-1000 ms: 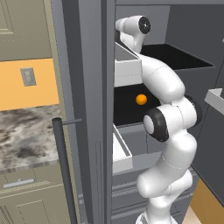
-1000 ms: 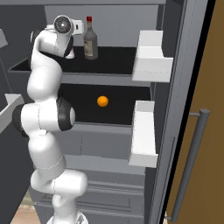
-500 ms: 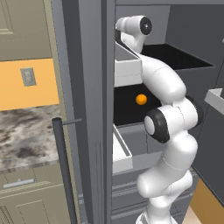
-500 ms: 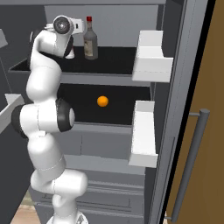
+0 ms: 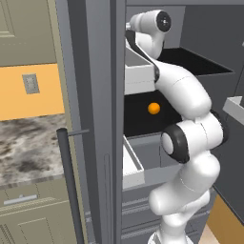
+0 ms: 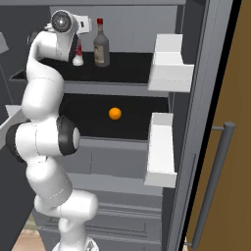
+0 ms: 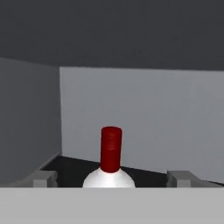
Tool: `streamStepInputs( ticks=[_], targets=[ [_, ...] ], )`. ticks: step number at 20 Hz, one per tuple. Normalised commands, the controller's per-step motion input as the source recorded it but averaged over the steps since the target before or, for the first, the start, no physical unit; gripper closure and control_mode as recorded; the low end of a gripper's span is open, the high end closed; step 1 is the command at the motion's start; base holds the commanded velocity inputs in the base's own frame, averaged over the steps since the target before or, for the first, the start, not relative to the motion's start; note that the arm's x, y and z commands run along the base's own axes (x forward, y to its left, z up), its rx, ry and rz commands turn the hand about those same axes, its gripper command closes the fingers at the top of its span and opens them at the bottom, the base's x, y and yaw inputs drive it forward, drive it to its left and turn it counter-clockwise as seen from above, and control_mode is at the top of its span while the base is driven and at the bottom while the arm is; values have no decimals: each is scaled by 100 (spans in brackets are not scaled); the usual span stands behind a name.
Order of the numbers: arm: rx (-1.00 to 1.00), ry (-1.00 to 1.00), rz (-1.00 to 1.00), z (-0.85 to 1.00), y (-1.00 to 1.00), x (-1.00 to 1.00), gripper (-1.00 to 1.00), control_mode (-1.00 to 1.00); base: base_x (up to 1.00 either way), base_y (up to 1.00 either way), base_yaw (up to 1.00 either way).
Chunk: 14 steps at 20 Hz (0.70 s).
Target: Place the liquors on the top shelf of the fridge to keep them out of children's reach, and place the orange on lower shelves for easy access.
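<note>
Liquors, small glass bottles, one grey-brown, one white, with red caps: probably rigid, slick, breakable and bottom-heavy, so best grabbed around the body below the shoulder, not the skinny neck. Both standing upright on the top black shelf panel of the grey fridge, second bottle sitting beyond the open fingers of the two-finger gripper. Small bright orange ball resting one shelf down.

At left of my left base view I see a marbled grey stone countertop, beige cupboards below, an orange wall above.
</note>
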Motion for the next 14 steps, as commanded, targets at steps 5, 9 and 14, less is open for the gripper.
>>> streamStepInputs(
  ticks=[5,9,14],
  targets=[
    [-3,0,-1,-6,-7,-56,-100,-100,0,0,0],
    [0,0,0,-6,-16,-67,-100,-100,0,0,0],
    [0,0,-1,-14,-23,-81,-100,-100,0,0,0]
  ],
)
